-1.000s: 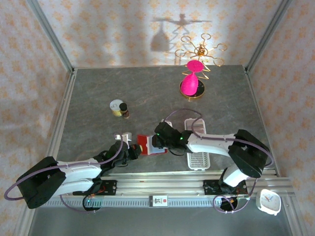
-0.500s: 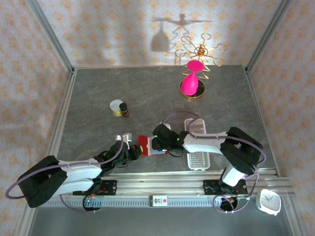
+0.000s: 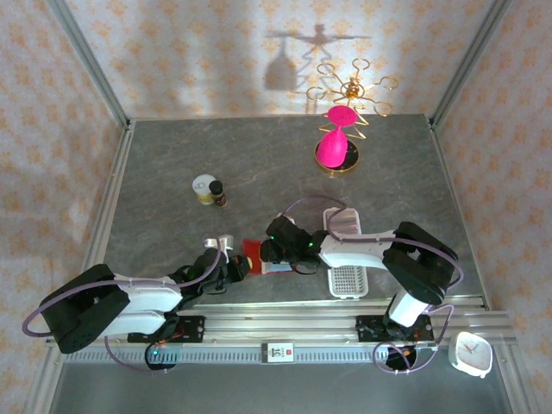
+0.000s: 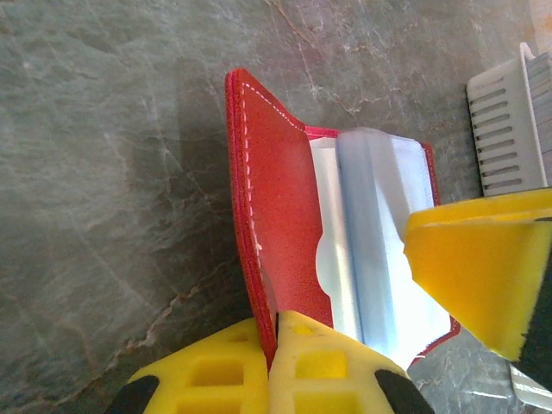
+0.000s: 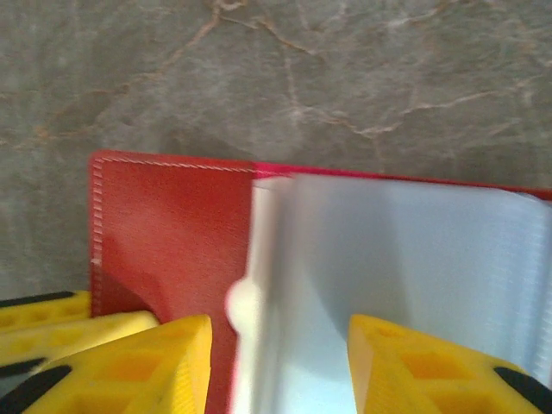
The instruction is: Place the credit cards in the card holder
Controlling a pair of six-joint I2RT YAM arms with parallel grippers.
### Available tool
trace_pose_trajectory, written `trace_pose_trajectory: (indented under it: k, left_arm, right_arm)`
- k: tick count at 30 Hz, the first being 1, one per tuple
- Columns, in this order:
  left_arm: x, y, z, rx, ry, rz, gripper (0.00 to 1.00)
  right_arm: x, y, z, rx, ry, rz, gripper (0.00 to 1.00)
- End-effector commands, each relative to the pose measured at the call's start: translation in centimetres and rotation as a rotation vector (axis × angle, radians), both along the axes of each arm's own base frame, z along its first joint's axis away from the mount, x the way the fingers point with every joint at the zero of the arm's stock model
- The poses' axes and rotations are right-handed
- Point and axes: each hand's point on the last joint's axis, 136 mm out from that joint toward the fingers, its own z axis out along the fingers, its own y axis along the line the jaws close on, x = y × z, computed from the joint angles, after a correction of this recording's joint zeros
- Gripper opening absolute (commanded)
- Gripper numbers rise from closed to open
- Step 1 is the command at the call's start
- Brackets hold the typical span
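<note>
The card holder (image 3: 255,255) (image 4: 276,190) (image 5: 164,233) is a red wallet lying open near the table's front edge. My left gripper (image 3: 235,266) (image 4: 278,323) is shut on the near edge of its raised left flap. The holder's clear plastic sleeves (image 4: 375,233) (image 5: 405,259), pale blue, lie in the open wallet against the inner pocket. Right over those sleeves is my right gripper (image 3: 269,250) (image 5: 280,345), its jaws apart; the left finger is over the red lining and the right finger over the sleeves. In the left wrist view one of its fingers (image 4: 483,267) covers the sleeves' right part.
A white slotted tray (image 3: 345,280) (image 4: 509,121) lies just right of the wallet. Two small bottles (image 3: 208,190) stand at mid-left. A pink ornament on a gold stand (image 3: 338,142) sits at the back. A white clock (image 3: 472,354) rests beyond the rail at near right.
My right gripper has slid a little to the left, further over the open wallet, and its jaws have eased slightly wider. The left gripper keeps its hold on the flap.
</note>
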Motion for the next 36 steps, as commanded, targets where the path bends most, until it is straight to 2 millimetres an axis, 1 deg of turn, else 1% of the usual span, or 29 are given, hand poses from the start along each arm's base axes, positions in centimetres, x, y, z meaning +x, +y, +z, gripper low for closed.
trace_pose_trajectory:
  k: [1, 7, 10, 14, 18, 21, 29, 34, 36]
  left_arm:
    - [-0.5, -0.3, -0.3, -0.014, 0.016, -0.016, 0.00]
    - [-0.5, -0.1, -0.3, -0.013, 0.012, -0.006, 0.00]
    - [-0.4, 0.1, -0.4, -0.005, 0.009, 0.004, 0.00]
    - [-0.4, 0.0, -0.3, -0.005, 0.007, -0.005, 0.00]
    - [-0.4, 0.3, -0.5, 0.005, 0.005, 0.003, 0.00]
    - [-0.6, 0.4, -0.7, 0.008, 0.007, 0.002, 0.00]
    - [-0.5, 0.2, -0.5, 0.003, 0.005, -0.006, 0.00]
    - [-0.6, 0.2, -0.3, -0.006, 0.000, -0.003, 0.00]
    - [-0.6, 0.2, -0.2, -0.014, -0.004, -0.003, 0.00]
  right_arm:
    - [-0.3, 1.3, 0.4, 0.068, 0.014, 0.003, 0.46]
    - [0.0, 1.9, 1.1, 0.120, 0.012, -0.018, 0.45]
    - [0.5, 0.8, 1.6, 0.086, -0.016, -0.061, 0.45]
    - [0.9, -1.6, 1.6, -0.021, -0.051, -0.108, 0.45]
    - [0.4, -3.3, 0.8, -0.086, -0.045, -0.129, 0.45]
    - [0.1, -3.8, 0.1, -0.107, -0.033, -0.129, 0.46]
    - [-0.2, -3.9, -2.1, -0.194, -0.005, -0.120, 0.46]
    - [-0.7, -4.0, -3.6, -0.303, -0.013, -0.099, 0.52]
    - [-1.0, -3.3, -4.0, -0.299, -0.006, -0.085, 0.54]
